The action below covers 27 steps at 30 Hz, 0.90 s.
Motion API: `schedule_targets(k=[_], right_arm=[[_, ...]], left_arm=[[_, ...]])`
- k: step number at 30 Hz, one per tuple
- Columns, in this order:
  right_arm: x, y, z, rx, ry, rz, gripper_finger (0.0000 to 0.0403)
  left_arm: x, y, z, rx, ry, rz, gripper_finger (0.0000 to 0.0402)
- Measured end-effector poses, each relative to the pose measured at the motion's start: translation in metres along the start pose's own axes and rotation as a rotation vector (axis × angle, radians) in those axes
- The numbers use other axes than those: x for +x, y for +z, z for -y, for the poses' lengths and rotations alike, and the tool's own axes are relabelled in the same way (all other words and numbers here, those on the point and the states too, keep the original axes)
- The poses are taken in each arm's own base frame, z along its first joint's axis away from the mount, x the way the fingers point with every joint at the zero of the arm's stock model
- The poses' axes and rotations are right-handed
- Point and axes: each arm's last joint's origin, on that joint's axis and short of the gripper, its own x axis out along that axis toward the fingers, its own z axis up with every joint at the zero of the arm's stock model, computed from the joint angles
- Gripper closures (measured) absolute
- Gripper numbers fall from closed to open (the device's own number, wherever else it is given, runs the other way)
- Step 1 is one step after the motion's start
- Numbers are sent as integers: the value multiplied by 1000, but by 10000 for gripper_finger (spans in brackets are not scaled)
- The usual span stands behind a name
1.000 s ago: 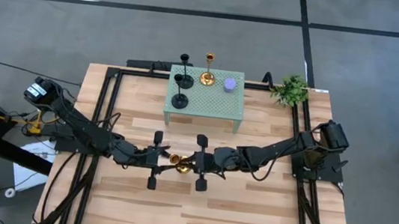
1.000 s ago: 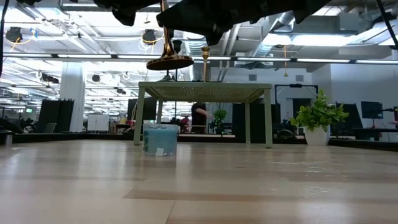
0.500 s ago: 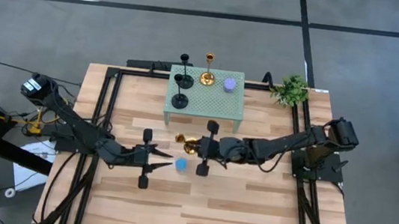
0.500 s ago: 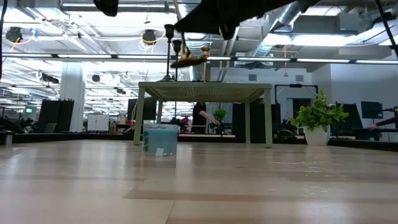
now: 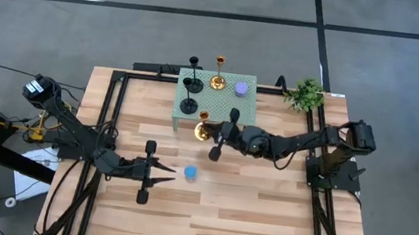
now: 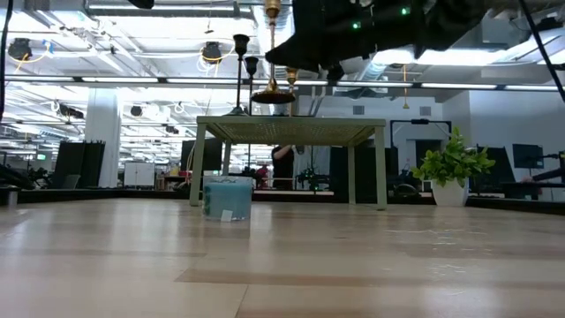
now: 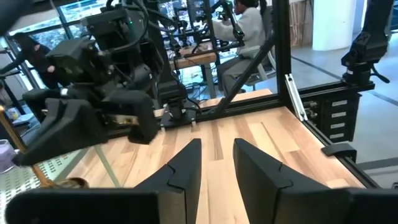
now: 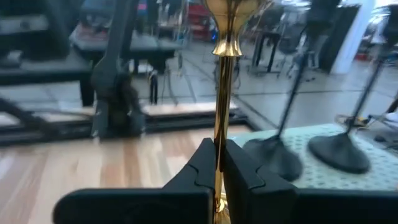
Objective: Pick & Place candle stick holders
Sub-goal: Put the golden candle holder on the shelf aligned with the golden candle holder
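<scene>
right gripper (image 5: pixel 209 131) — jaws clamped on gold candle stick holder (image 5: pixel 202 130) | left gripper (image 5: pixel 168 173) — jaws apart, empty

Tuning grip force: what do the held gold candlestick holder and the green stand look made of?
Gold candlestick holder, clamped in the right gripper: likely polished or plated metal, given mirror-like highlights along the stem. Pale green stand: evenly perforated flat top, matte; probably painted sheet metal, though plastic is possible.

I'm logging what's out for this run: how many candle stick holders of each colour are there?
Gold: 2, one on the green stand, one held by the right gripper
Black: 2
Total: 4
</scene>
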Motion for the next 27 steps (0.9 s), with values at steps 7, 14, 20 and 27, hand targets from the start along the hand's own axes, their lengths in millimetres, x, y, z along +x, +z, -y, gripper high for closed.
schedule_targets(k=[7, 14, 20, 27], right_arm=[[7, -3, 28, 12, -76, 21, 403], [16, -5, 62, 57, -171, 16, 403], [19, -7, 80, 110, -156, 16, 403], [20, -8, 86, 109, -150, 5, 403]], left_arm=[[0, 0, -1, 0, 28, -6, 307], [0, 0, -1, 0, 30, -6, 307], [0, 0, -1, 0, 34, -6, 307], [0, 0, -1, 0, 34, -7, 307]])
